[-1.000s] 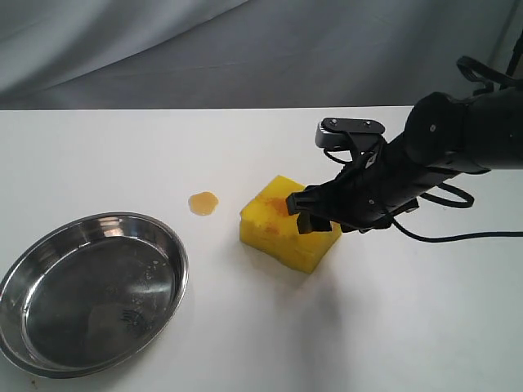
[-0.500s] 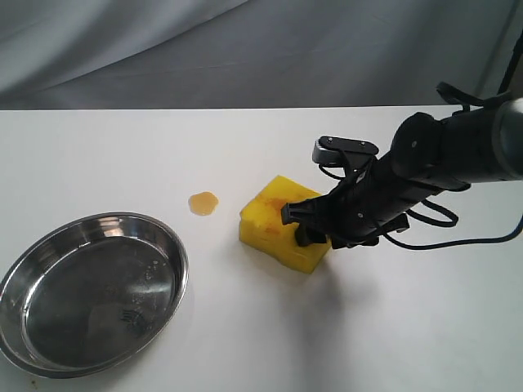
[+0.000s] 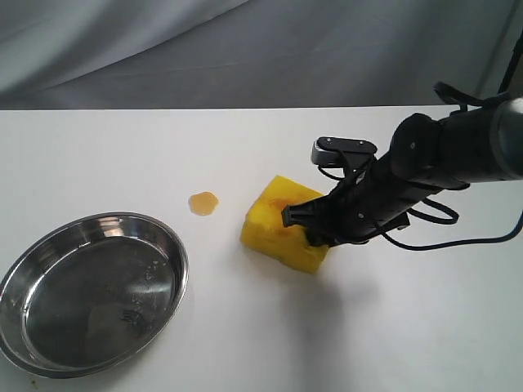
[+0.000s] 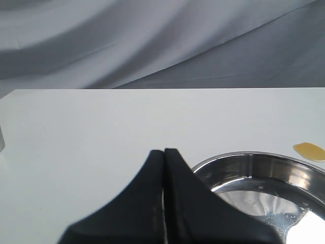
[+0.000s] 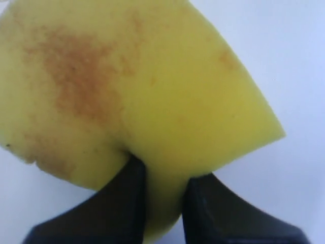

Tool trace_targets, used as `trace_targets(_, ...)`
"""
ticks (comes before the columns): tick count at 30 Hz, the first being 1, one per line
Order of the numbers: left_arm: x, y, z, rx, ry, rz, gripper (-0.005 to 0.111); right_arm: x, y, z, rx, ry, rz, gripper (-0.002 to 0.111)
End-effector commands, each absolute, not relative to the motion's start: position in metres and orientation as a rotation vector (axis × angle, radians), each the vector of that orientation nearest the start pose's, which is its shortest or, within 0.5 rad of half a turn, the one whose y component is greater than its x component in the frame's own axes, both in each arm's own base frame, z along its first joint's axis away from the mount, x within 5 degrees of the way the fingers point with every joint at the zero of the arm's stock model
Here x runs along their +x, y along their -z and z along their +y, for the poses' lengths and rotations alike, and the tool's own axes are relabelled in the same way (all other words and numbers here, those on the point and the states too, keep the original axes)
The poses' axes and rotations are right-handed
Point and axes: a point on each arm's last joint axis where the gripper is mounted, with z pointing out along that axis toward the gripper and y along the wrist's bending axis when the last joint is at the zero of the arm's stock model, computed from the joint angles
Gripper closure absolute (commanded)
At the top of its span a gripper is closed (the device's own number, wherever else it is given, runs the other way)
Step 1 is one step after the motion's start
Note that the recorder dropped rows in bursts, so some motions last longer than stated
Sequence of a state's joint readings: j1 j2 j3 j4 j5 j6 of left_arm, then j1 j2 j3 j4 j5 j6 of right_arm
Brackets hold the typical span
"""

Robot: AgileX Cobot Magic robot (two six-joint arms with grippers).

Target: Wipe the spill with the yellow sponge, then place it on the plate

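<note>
The yellow sponge point(image 3: 276, 222) point(image 5: 142, 91) lies on the white table point(image 3: 245, 147) right of centre, with orange-brown stains on its broad face. My right gripper point(image 3: 315, 227) point(image 5: 163, 195) is shut on its right end, and the foam bulges where the fingers squeeze it. The spill point(image 3: 203, 202) point(image 4: 310, 150) is a small orange-tan blot just left of the sponge and apart from it. At the front left sits the plate point(image 3: 155, 245) point(image 4: 228, 160), a shiny steel dish. My left gripper point(image 4: 163, 152) is shut on nothing, near the plate's rim, and does not show in the exterior view.
Grey cloth point(image 3: 245, 49) hangs behind the table's far edge. A black cable point(image 3: 458, 237) trails from the right arm over the table at the right.
My right gripper has come down onto the sponge's right end and shut on it, pinching the foam. The sponge has shifted slightly. The spill and the plate have not moved.
</note>
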State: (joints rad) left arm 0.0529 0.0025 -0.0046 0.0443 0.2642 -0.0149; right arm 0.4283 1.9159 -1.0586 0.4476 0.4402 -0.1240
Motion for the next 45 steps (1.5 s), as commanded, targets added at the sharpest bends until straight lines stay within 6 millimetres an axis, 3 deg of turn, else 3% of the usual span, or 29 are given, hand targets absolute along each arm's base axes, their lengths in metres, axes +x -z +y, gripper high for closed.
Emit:
trace_targets(1,0.055,-0.189,0.004,-0.026,-0.065,1.749,0.107,0.322,-0.132,0.164,-0.324,-0.399,2.788,0.108)
trace_targets(10,0.055,-0.189,0.004,-0.026,-0.065,1.749,0.107,0.322,-0.132,0.164,-0.353,-0.395,2.782,0.108)
trace_targets(23,0.055,-0.189,0.004,-0.026,-0.065,1.749,0.107,0.326,-0.174,0.165,-0.464,-0.402,2.603,0.108)
trace_targets(31,0.055,-0.189,0.004,-0.026,-0.065,1.749,0.107,0.344,-0.208,0.183,-0.501,-0.538,2.529,0.108)
trace_targets(34,0.055,-0.189,0.004,-0.026,-0.065,1.749,0.107,0.356,-0.211,0.193,-0.516,-0.595,2.524,0.108)
trace_targets(45,0.055,-0.189,0.004,-0.026,-0.065,1.749,0.107,0.412,-0.18,0.232,-0.635,-0.751,2.567,0.108)
